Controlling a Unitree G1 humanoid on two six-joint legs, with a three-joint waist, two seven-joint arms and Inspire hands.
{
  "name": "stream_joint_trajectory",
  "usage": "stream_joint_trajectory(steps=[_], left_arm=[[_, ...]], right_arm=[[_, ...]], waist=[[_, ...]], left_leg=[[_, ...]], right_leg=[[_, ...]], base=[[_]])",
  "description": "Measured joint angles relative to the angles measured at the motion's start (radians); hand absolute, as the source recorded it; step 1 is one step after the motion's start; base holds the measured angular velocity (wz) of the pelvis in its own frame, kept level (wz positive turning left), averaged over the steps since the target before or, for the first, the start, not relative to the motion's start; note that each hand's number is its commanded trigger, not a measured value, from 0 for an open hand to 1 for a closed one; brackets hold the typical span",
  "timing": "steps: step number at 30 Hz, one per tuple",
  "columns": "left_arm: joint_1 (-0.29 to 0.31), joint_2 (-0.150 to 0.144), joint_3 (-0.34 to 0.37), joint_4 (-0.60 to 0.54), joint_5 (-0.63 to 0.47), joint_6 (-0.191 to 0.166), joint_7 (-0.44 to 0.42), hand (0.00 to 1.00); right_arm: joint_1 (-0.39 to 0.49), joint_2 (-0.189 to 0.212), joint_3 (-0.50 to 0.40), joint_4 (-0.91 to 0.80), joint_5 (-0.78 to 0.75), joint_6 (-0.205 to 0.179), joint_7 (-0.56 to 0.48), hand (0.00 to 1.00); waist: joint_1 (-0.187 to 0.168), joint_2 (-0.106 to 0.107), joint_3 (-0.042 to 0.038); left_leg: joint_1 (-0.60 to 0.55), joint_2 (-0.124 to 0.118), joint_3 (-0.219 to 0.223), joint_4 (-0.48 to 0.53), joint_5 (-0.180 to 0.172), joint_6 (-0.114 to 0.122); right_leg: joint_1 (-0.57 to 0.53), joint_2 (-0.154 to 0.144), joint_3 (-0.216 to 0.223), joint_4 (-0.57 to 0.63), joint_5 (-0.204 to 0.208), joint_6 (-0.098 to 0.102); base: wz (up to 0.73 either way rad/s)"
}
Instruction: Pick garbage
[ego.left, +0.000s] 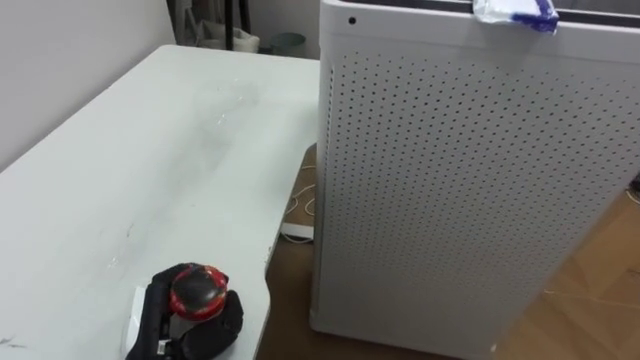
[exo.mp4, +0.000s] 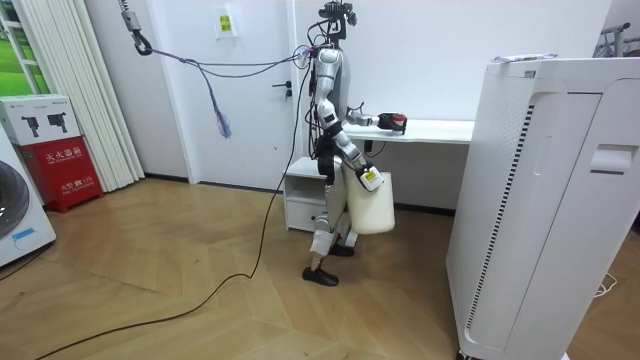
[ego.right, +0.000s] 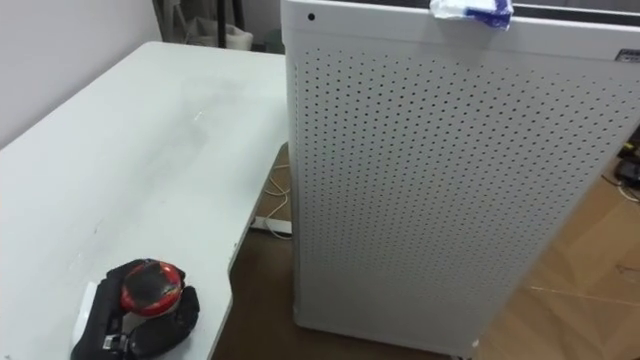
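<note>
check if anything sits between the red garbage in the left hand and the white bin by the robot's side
Nothing visible does. The left hand grips the red garbage over the white table near its edge; the white bin hangs lower, at the right hand, off the table.

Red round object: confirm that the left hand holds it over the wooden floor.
Wrong place: the left hand holds the red round object over the white table; the left eye view shows it.
</note>
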Motion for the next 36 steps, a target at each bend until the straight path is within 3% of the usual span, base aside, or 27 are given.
stream_joint_trajectory(steps=[11, 16, 20, 27, 32, 36], left_arm=[[-0.031, 0.001, -0.013, 0.016, -0.143, -0.001, -0.045, 1.0], [-0.03, 0.0, -0.026, -0.016, -0.216, 0.0, -0.1, 1.0], [-0.049, -0.001, -0.109, -0.051, -0.293, 0.006, -0.21, 1.0], [-0.111, 0.0, -0.283, -0.156, -0.361, 0.018, -0.365, 1.0], [-0.148, -0.008, -0.305, -0.158, -0.369, 0.018, -0.449, 1.0], [-0.148, -0.011, -0.313, -0.158, -0.379, 0.024, -0.513, 1.0]], right_arm=[[-0.005, -0.001, 0.0, -0.007, -0.001, 0.0, -0.035, 1.0], [-0.023, -0.001, 0.0, -0.006, 0.0, 0.0, -0.044, 1.0], [-0.071, 0.002, 0.001, 0.031, -0.001, -0.001, -0.055, 1.0], [-0.147, -0.014, 0.003, 0.029, 0.011, -0.015, -0.107, 1.0], [-0.216, -0.025, 0.009, 0.03, 0.01, -0.028, -0.142, 1.0], [-0.24, -0.024, 0.005, 0.03, -0.007, -0.036, -0.169, 1.0]], waist=[[-0.004, 0.003, -0.0008], [-0.023, 0.004, -0.0008], [-0.032, -0.001, -0.0005], [-0.076, -0.007, 0.0008], [-0.08, 0.001, 0.0156], [-0.084, 0.002, 0.0158]], left_leg=[[-0.02, 0.003, 0.0, 0.008, -0.001, 0.001], [-0.043, 0.002, -0.001, 0.01, 0.0, 0.003], [-0.059, 0.003, 0.008, 0.01, 0.004, 0.004], [-0.083, 0.012, 0.039, 0.022, 0.005, 0.004], [-0.092, 0.022, 0.062, 0.021, 0.004, 0.004], [-0.108, 0.023, 0.064, 0.025, 0.004, 0.004]], right_leg=[[-0.015, 0.001, -0.003, 0.004, 0.0, 0.0], [-0.039, 0.0, -0.004, 0.014, 0.0, 0.0], [-0.071, -0.001, -0.001, 0.033, 0.0, 0.0], [-0.103, -0.001, 0.008, 0.047, 0.002, -0.003], [-0.139, 0.0, 0.01, 0.071, 0.003, -0.005], [-0.158, 0.002, 0.016, 0.072, 0.004, -0.006]], base=[[0.0], [-0.01], [-0.09], [-0.11], [-0.2], [-0.02]])
